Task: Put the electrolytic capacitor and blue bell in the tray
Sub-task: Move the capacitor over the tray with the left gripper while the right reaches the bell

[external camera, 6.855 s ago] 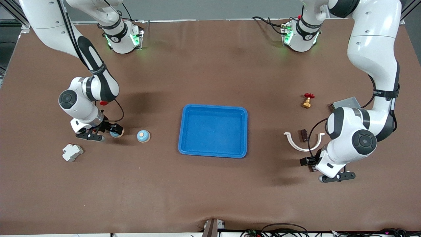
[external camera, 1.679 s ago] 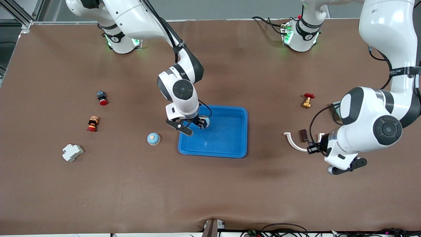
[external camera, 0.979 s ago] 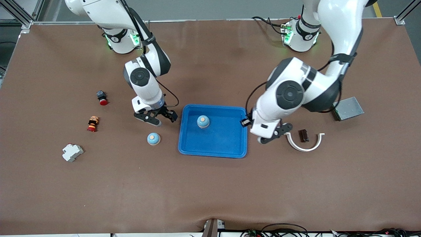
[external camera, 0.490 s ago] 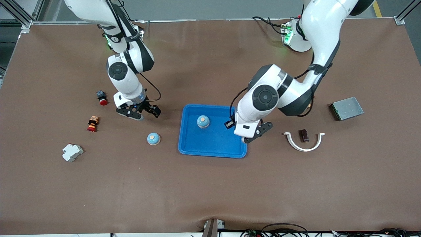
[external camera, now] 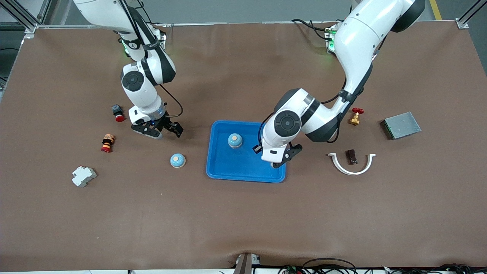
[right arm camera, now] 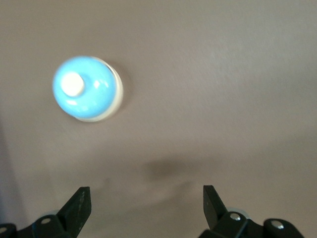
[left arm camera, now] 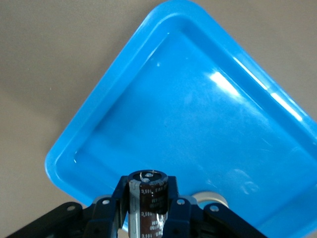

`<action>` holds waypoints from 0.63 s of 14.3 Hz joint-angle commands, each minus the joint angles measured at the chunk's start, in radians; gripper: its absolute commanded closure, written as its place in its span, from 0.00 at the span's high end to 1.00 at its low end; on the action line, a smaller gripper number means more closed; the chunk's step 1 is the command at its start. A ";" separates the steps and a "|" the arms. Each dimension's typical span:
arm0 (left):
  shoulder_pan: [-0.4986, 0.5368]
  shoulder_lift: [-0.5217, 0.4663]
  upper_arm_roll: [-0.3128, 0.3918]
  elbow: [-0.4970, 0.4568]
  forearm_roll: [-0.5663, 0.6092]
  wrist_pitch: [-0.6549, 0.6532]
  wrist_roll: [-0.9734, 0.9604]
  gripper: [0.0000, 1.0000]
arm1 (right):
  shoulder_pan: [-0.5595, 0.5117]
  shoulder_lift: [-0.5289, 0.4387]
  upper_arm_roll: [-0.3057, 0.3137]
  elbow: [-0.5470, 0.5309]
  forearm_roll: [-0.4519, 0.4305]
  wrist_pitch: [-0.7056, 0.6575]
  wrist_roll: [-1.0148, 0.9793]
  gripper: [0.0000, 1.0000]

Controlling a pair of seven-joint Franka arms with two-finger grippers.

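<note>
The bright-blue tray (external camera: pixel 243 165) lies mid-table. One blue bell (external camera: pixel 235 140) stands in it. A second blue bell (external camera: pixel 177 160) stands on the table, beside the tray toward the right arm's end. My left gripper (external camera: pixel 274 158) hangs over the tray's corner and is shut on a dark electrolytic capacitor (left arm camera: pixel 148 198), held upright above the tray floor (left arm camera: pixel 198 124). In the front view the hand hides the capacitor. My right gripper (external camera: pixel 161 131) is open and empty over bare table. In its wrist view (right arm camera: pixel 146 208) the second bell (right arm camera: pixel 86 89) shows ahead of the fingers.
A red push button (external camera: pixel 118 113), an orange-and-red part (external camera: pixel 107 142) and a white breaker (external camera: pixel 83 176) lie toward the right arm's end. A brass valve (external camera: pixel 355 116), a grey metal plate (external camera: pixel 401 125), a white curved clip (external camera: pixel 352 164) and a small brown part (external camera: pixel 350 156) lie toward the left arm's end.
My right gripper set a blue bell in the tray, let go and drew back. My left gripper carried the capacitor in over the tray, still shifting in the last half second.
</note>
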 commanded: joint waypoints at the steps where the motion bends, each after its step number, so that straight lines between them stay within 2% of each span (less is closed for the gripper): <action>1: -0.015 0.027 0.006 -0.011 0.064 0.021 -0.026 0.00 | -0.029 0.071 0.015 0.126 0.003 -0.037 0.000 1.00; 5: -0.018 0.047 0.007 -0.013 0.076 0.049 -0.056 0.00 | -0.020 0.186 0.016 0.328 0.012 -0.154 0.046 1.00; 9: -0.023 0.075 0.009 -0.013 0.107 0.056 -0.062 0.00 | -0.027 0.244 0.016 0.354 0.010 -0.133 0.040 1.00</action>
